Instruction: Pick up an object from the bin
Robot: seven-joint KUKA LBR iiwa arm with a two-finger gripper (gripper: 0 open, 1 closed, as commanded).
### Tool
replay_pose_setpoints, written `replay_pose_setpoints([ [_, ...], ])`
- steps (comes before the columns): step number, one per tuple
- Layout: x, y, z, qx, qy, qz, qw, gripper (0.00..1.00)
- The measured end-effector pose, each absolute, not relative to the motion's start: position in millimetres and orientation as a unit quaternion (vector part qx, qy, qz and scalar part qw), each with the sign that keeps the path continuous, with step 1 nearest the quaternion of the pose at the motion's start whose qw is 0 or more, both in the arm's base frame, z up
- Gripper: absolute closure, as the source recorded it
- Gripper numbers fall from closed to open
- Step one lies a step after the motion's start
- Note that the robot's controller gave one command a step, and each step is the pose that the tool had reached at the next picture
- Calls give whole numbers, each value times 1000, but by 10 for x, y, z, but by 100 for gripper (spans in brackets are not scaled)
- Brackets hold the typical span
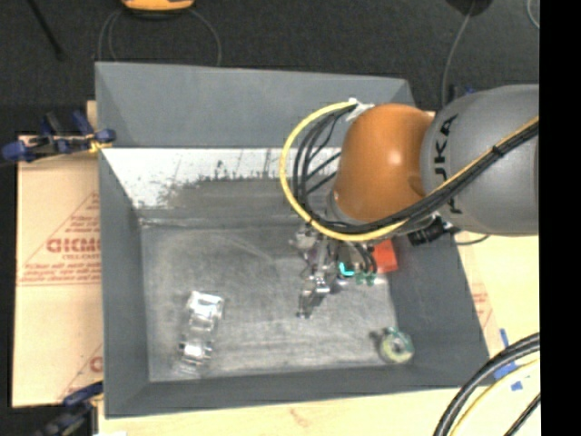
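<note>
My gripper hangs over the middle of the bin floor, right of centre, under the orange wrist cover. The grey floor just below it is bare. A red-orange block lies just to its right, partly hidden by the arm. Next to the block is a small green piece. A small round greenish ring-like thing rests near the bin's front right corner. At the front left, well away from the gripper, lies a clear plastic thing.
The arm and its cables cover the bin's right and rear middle. Sloped grey walls ring the floor. Bare floor stretches between the gripper and the clear plastic thing.
</note>
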State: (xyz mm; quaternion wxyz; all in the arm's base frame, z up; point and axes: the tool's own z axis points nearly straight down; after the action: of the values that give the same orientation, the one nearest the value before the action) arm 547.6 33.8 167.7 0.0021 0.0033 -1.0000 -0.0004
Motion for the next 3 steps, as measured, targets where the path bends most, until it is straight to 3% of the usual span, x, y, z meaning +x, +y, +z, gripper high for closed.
replay_pose_setpoints([
  [1,6250,-661,1072,-63,-998,1,-2,0],
  [2,6224,-716,913,46,-999,1,-4,0],
  [3,6046,-1033,747,71,-997,1,-9,0],
])
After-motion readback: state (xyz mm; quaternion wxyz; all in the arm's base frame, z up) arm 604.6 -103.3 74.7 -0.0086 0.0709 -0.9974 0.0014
